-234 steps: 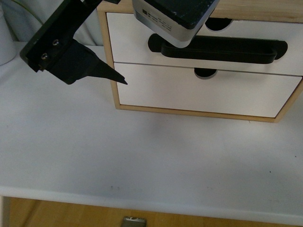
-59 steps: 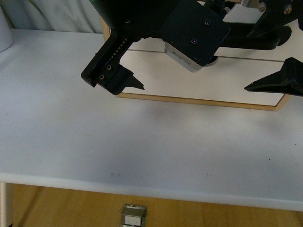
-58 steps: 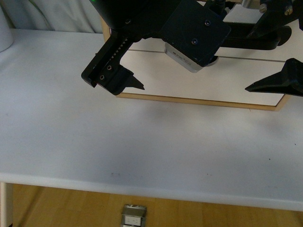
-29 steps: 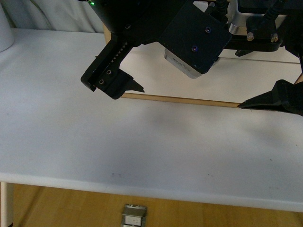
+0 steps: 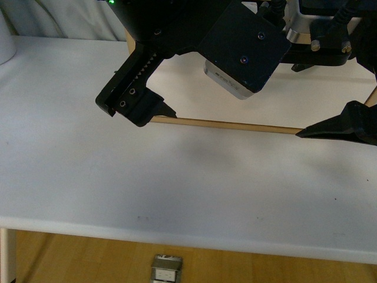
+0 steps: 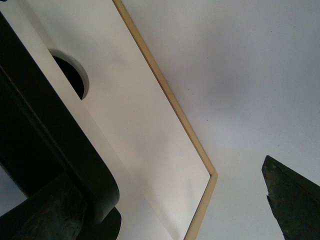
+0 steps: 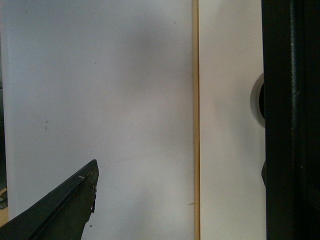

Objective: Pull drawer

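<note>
Both arms crowd the cabinet in the front view and hide most of the drawer. Its long black bar handle fills one side of the left wrist view and runs along one edge of the right wrist view, handle. My left gripper is open: one finger hangs over the table, the other lies dark against the handle. My right gripper is open too, one finger over the table, the other not told apart from the bar. In front, left finger and right finger flank the cabinet's base.
Below the handle is the plain white drawer front with a half-round notch and a light wood bottom edge. The white table stretches to its front edge. A white object stands far left.
Over the last second my right finger has stayed at the cabinet's base, and my left finger has edged slightly left. Four seconds ago the right arm was out of view.
</note>
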You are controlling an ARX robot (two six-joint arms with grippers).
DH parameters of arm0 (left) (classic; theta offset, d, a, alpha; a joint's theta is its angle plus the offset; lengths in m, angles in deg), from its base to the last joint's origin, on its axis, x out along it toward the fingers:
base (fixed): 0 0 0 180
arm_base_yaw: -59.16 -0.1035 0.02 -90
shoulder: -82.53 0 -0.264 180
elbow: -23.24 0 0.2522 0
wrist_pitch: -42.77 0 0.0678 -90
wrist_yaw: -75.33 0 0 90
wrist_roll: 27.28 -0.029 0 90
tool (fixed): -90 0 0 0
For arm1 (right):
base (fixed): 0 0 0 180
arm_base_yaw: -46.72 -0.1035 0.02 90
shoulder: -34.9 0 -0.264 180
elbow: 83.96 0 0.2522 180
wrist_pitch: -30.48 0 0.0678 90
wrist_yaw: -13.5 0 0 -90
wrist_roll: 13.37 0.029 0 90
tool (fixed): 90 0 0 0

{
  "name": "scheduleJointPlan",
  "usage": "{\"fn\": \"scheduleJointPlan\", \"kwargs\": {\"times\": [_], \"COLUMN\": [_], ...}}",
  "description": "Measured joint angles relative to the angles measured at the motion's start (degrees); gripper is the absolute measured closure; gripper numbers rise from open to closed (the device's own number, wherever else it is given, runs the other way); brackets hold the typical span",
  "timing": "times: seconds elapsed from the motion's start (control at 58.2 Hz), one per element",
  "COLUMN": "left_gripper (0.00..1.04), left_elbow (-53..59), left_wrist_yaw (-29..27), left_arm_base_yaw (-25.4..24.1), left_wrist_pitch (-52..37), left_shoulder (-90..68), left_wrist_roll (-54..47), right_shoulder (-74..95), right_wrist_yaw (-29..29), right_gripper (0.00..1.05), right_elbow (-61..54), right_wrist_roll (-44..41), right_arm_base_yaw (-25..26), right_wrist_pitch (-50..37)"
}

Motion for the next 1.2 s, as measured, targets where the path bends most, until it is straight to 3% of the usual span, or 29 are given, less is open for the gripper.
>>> {"fn": "scheduleJointPlan", "kwargs": {"times": [1.202], "left_gripper": [0.06], "left_elbow": [21.7], "left_wrist_yaw": [0.7], "left_arm_base_yaw": [2.2], "left_wrist_pitch": [-1.6], "left_shoulder": [18.8], "left_wrist_roll": [-5.5], "right_shoulder": [-18.3], "right_wrist_yaw": [1.2], "right_gripper": [0.09], "right_elbow": [-16.2], "right_wrist_roll": [4.8], "right_arm_base_yaw": [-6.4], "right_wrist_pitch": [4.3]}}
